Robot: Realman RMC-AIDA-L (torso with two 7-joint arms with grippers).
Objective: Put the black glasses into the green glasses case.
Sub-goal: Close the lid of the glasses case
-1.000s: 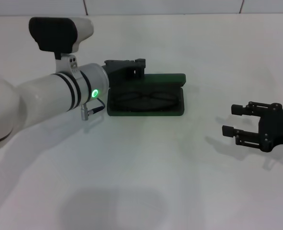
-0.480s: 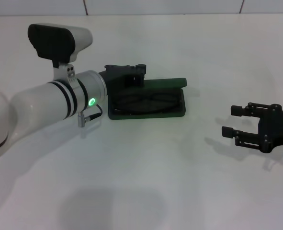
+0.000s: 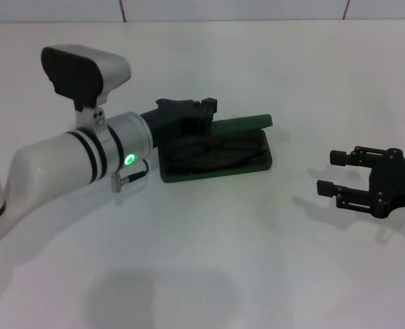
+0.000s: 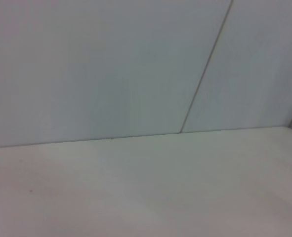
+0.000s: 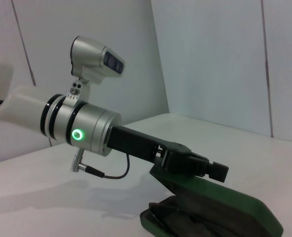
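Observation:
The green glasses case [image 3: 219, 164] lies on the white table, its lid [image 3: 243, 124] tilted partly up along the far side. The black glasses [image 3: 209, 149] lie inside its tray. My left gripper [image 3: 187, 111] is at the lid's left end, touching it, with its fingers nearly closed. The right wrist view shows this gripper [image 5: 195, 165] resting on the lid of the case [image 5: 229, 210]. My right gripper [image 3: 340, 173] is open and empty, low over the table well to the right of the case.
The white table [image 3: 209, 260] meets a tiled wall at the back. The left arm's wrist housing [image 3: 20, 179] and cable stand over the table's left part. The left wrist view shows only bare table and wall.
The lid has stayed at a partly raised tilt. The case has swung and slid slightly right. My left gripper has moved a little right with it. The right arm has not moved.

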